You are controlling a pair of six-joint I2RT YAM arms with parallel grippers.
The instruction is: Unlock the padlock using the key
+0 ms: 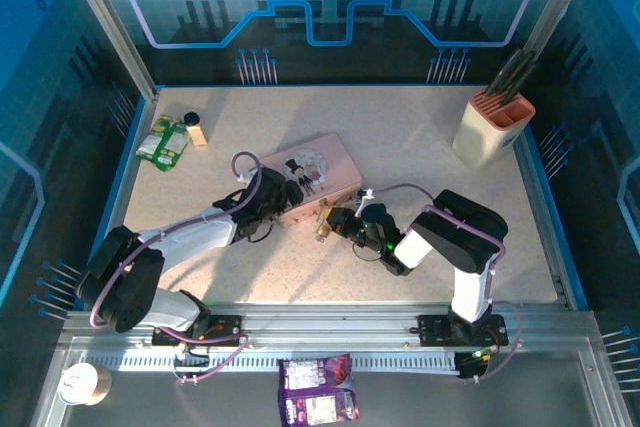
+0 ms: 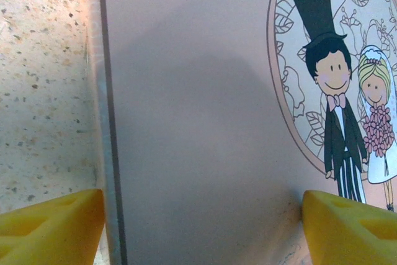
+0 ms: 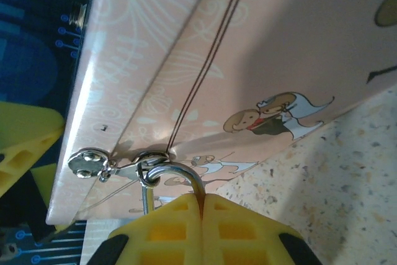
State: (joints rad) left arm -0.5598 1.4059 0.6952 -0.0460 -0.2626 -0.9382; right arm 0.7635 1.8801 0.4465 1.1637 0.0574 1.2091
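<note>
The padlock [image 3: 189, 173] hangs on the clasp [image 3: 93, 162] of the pink box [image 2: 186, 91], not open yet. My right pincer [image 3: 202, 198] is squeezed shut right at its shackle — I can't tell if it pinches the key. My left pincer [image 2: 201, 203] gapes wide over the box.

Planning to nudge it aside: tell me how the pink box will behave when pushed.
The pink box probably slides rather than tips: it lies flat and low on the table. Its crisp edges suggest stiff walls. The silvery shackle hooked through its clasp would likely drag along.
</note>
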